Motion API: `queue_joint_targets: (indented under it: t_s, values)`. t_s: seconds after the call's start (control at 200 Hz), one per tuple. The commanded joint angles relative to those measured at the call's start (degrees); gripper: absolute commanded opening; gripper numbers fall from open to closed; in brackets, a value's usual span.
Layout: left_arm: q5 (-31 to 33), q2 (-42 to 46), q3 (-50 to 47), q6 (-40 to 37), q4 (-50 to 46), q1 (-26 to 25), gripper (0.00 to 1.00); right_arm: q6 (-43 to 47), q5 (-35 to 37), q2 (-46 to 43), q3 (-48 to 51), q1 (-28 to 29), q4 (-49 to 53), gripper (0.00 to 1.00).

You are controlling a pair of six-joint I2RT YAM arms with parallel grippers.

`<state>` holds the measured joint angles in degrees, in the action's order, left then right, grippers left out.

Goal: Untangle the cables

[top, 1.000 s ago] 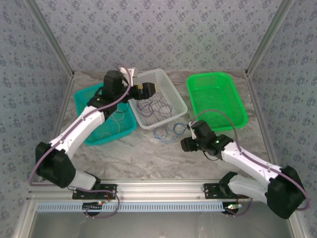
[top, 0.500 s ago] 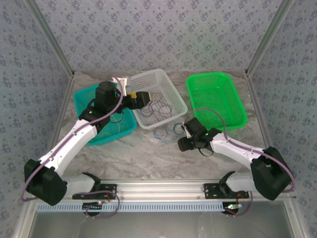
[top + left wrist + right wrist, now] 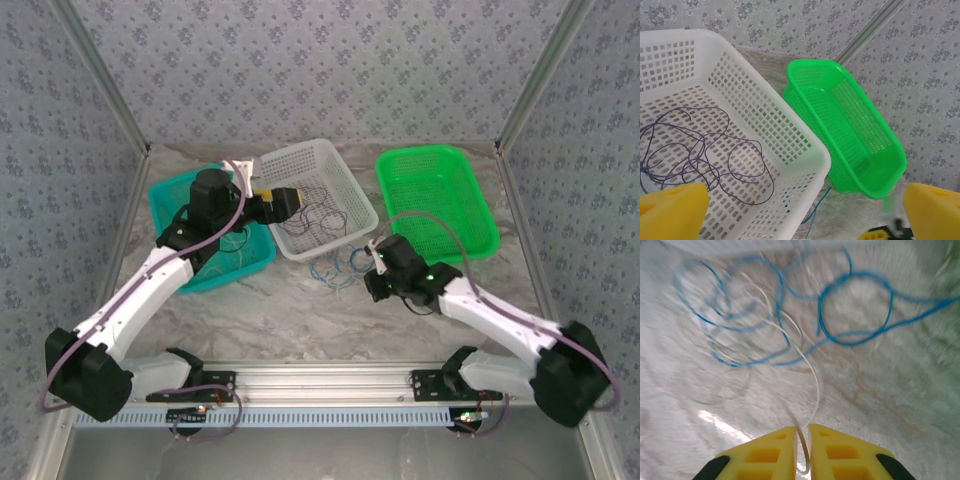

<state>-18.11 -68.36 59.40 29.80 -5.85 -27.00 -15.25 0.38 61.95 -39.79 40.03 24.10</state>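
Cable [image 3: 818, 390], whitish, in right end effector [image 3: 803, 430]

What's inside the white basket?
A dark purple cable lies looped on the white basket's floor. The left gripper's yellow finger covers part of the basket's left side, so what lies there is hidden.

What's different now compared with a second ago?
The right gripper shut on the pale cable lying on the table. The left gripper drew back slightly over the white basket, staying open. Nothing else visibly moved.
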Motion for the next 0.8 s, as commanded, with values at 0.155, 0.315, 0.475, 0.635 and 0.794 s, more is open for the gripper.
queue_joint_targets:
  t_s: [0.155,0.315,0.475,0.635,0.794]
  values:
    - [0.2,2.7,-0.5,-1.9,1.4,0.4,1.00,4.9,-3.6,-13.7,-11.5,0.2,9.5,0.06]
    - [-2.2,2.8,-0.7,-2.0,3.5,0.3,1.00,9.3,-7.8,-12.4,-23.8,0.3,14.4,0.04]
    - [-6.3,3.5,-1.8,-2.0,8.3,-0.5,1.00,11.9,-9.0,-9.4,-35.1,0.3,17.1,0.03]
    - [-8.6,4.7,-2.5,-3.7,12.4,-2.5,1.00,12.7,-10.9,-6.4,-41.4,0.2,16.8,0.02]
    - [-11.0,4.6,-2.8,-4.6,15.3,-4.5,0.99,11.6,-13.4,-5.3,-44.4,0.0,13.6,0.01]
